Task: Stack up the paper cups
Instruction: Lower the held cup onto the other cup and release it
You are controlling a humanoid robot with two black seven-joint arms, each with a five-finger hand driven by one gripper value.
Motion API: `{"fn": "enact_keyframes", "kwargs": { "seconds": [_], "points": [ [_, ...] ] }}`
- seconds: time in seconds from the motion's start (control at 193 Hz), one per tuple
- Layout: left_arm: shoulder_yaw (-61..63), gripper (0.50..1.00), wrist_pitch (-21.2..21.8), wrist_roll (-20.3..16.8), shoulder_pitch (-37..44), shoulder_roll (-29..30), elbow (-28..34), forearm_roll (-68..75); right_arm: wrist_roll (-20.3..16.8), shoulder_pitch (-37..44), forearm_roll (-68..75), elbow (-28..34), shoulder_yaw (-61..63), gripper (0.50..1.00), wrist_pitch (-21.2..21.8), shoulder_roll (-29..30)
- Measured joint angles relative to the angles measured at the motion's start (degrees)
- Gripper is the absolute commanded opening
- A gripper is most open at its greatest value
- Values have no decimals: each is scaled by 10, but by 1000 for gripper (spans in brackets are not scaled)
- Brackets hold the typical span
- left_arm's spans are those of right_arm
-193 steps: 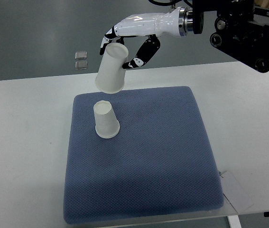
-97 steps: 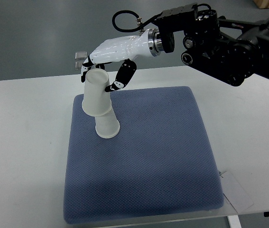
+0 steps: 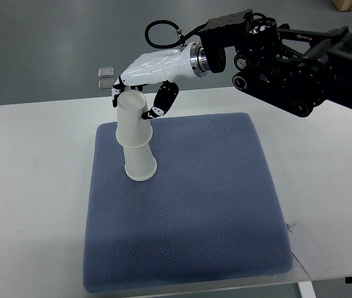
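Observation:
Two white paper cups stand upside down on the blue mat (image 3: 188,211). The lower cup (image 3: 140,164) sits on the mat's left part. The upper cup (image 3: 131,121) is over the lower cup's top, covering it partway. My right hand (image 3: 138,102) comes in from the right and is shut on the upper cup near its upturned base, fingers behind it and thumb in front. The left arm does not show.
The mat lies on a white table (image 3: 33,186). Two small grey squares (image 3: 104,77) lie on the floor beyond the table's far edge. A white tag (image 3: 309,248) sticks out at the mat's near right corner.
My right hand moved left and down with the upper cup, from above the mat's far edge onto the top of the lower cup, and brought it more upright.

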Motion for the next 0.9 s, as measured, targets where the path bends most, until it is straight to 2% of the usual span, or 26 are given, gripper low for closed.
{"fn": "enact_keyframes", "kwargs": {
  "seconds": [0.746, 0.792, 0.901],
  "points": [
    [0, 1000, 0, 0, 0, 0, 0, 0, -11, -6, 0, -2, -10, 607, 8, 19],
    [0, 1000, 0, 0, 0, 0, 0, 0, -13, -7, 0, -2, -12, 617, 7, 21],
    [0, 1000, 0, 0, 0, 0, 0, 0, -17, -11, 0, -2, -13, 678, 6, 24]
  ]
}}
